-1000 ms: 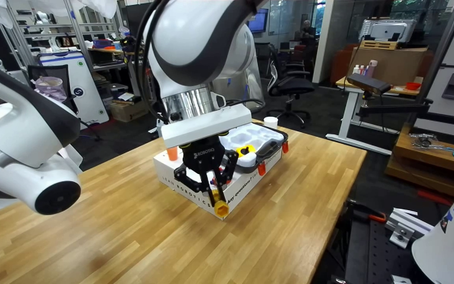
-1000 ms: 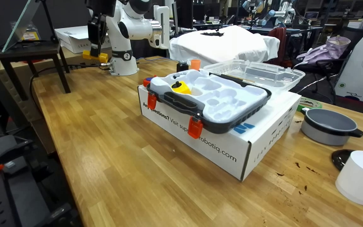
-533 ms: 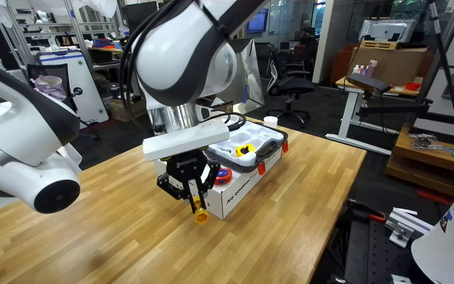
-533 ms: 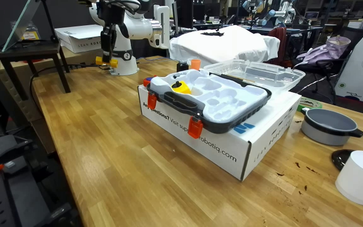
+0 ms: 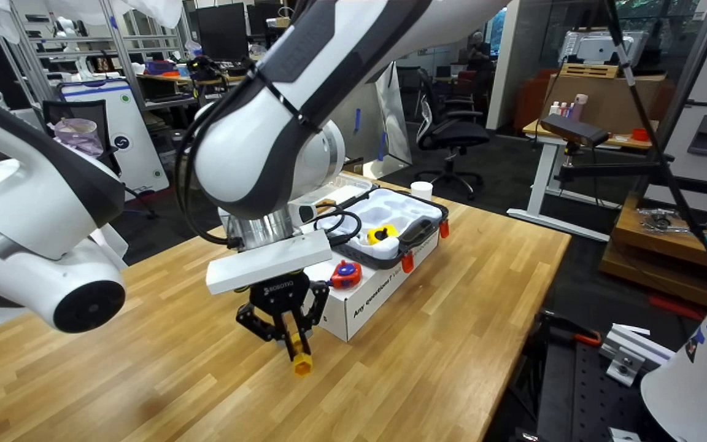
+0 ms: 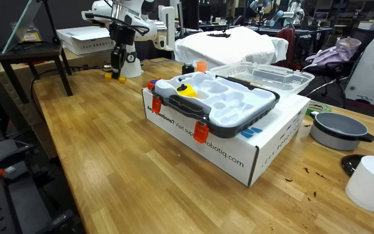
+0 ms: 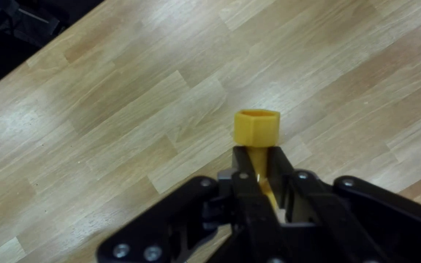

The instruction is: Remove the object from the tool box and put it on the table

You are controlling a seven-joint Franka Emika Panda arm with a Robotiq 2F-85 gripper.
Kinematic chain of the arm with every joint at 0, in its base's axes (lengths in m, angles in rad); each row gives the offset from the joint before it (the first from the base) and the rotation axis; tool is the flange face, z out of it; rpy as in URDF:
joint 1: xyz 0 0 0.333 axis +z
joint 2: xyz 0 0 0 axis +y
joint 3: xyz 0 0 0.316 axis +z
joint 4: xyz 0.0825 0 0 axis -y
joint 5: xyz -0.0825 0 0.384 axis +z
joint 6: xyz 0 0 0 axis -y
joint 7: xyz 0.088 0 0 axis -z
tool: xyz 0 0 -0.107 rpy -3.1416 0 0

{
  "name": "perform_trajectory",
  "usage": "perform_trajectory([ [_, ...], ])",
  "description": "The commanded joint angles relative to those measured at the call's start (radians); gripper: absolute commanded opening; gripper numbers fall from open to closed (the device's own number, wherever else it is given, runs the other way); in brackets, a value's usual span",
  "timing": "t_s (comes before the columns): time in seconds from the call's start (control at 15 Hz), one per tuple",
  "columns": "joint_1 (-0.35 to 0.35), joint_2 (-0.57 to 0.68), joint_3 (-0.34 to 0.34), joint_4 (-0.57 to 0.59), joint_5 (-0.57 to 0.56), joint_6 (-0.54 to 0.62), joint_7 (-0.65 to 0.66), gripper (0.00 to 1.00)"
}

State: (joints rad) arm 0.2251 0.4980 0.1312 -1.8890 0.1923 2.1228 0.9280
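The object, a yellow peg with hexagonal ends, shows in the wrist view [image 7: 257,128] and in both exterior views [image 5: 302,364] [image 6: 122,79]. My gripper [image 5: 297,355] is shut on its narrow middle, and the ends stick out past the fingers. The gripper also shows in the wrist view [image 7: 257,150]. It holds the peg low over the table [image 5: 427,362], beside the white carton; the peg does not touch the wood. The tool box, an open case with a black rim [image 6: 230,131], a pale moulded tray and orange latches, lies on the white carton.
The white carton [image 6: 216,152] stands under the tool box. A yellow toy piece [image 6: 188,91] sits in the tray. A red and blue toy [image 5: 346,274] lies on the carton near my gripper. A grey pot [image 6: 336,138] and a white cup [image 6: 370,183] stand on the table. Another arm [image 5: 40,227] is at the left.
My gripper, shut on the yellow peg, has moved away from the carton's corner and down toward the table. The carton and tool box have not moved.
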Motion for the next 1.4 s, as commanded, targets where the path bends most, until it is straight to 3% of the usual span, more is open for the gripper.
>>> perform_trajectory([
  [0.0,0.015,0.041,-0.014,0.034,0.025,-0.007,0.016,0.04],
  [0.67,0.039,0.215,-0.035,0.155,0.013,-0.039,0.066,0.04],
  [1.33,0.046,0.263,-0.055,0.211,0.007,-0.051,0.103,0.04],
])
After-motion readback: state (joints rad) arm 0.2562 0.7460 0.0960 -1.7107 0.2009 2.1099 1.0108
